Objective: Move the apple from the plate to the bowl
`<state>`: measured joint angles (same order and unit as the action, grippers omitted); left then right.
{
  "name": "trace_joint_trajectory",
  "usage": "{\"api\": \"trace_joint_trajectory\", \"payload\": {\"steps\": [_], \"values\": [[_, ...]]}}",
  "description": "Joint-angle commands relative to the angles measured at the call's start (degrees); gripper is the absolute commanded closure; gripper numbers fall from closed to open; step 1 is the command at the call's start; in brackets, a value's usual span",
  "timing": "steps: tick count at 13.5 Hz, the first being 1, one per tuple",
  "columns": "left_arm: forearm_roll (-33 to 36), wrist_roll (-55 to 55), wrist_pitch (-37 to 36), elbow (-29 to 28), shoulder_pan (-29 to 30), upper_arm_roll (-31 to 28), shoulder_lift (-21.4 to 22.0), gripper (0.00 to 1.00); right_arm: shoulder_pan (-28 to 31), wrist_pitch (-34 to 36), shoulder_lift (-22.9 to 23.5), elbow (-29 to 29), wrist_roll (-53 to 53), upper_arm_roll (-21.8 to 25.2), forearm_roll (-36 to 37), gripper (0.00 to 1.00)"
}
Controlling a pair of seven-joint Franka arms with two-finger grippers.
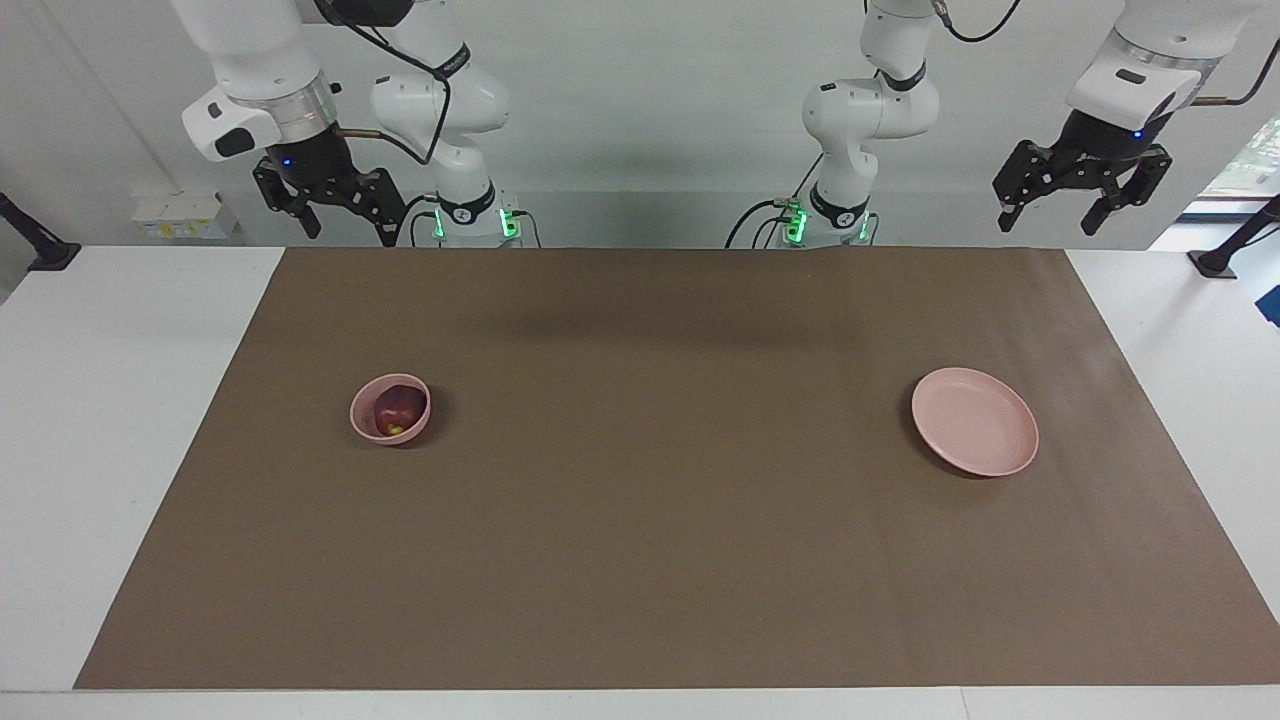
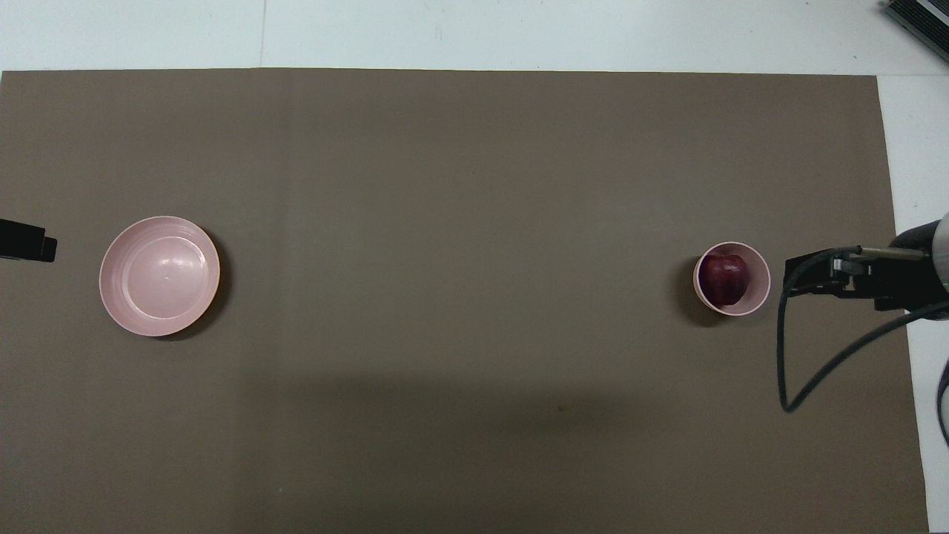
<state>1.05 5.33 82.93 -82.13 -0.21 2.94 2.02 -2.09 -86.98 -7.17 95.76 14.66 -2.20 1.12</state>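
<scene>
The dark red apple (image 1: 398,408) sits inside the small deep pink bowl (image 1: 366,420), toward the right arm's end of the table; both also show in the overhead view, the apple (image 2: 725,279) in the bowl (image 2: 758,295). The wide pink plate (image 1: 975,420) lies empty toward the left arm's end and also shows in the overhead view (image 2: 159,276). My right gripper (image 1: 348,226) hangs open and empty, high above the table edge nearest the robots. My left gripper (image 1: 1052,220) hangs open and empty, high above its own end of that edge.
A brown mat (image 1: 660,480) covers most of the white table (image 1: 120,400). A black cable (image 2: 808,356) loops from the right arm over the mat's end beside the bowl.
</scene>
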Motion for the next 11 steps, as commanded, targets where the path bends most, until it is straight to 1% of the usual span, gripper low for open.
{"api": "trace_joint_trajectory", "payload": {"steps": [1,3,6,7,11], "values": [[0.27,-0.32,-0.22,-1.45,0.65,0.40,1.32,0.00,1.73,0.83,1.18,-3.37,-3.21,0.96,-2.34,0.00],[0.27,-0.32,-0.31,-1.45,0.65,0.40,1.32,0.00,2.35,2.16,2.16,-4.71,-5.34,2.55,-2.70,0.00],[0.27,-0.49,-0.31,-1.45,0.65,0.40,1.32,0.00,2.00,1.99,2.07,-4.62,-5.52,2.64,-2.61,0.00],[0.01,0.20,0.73,-1.10,1.08,0.40,0.97,0.00,1.91,1.99,1.98,-4.45,-5.61,2.55,-2.52,0.00],[-0.52,0.03,-0.57,-0.57,1.00,0.57,0.53,0.00,2.00,2.78,1.90,-4.44,-6.49,2.64,-2.52,0.00]]}}
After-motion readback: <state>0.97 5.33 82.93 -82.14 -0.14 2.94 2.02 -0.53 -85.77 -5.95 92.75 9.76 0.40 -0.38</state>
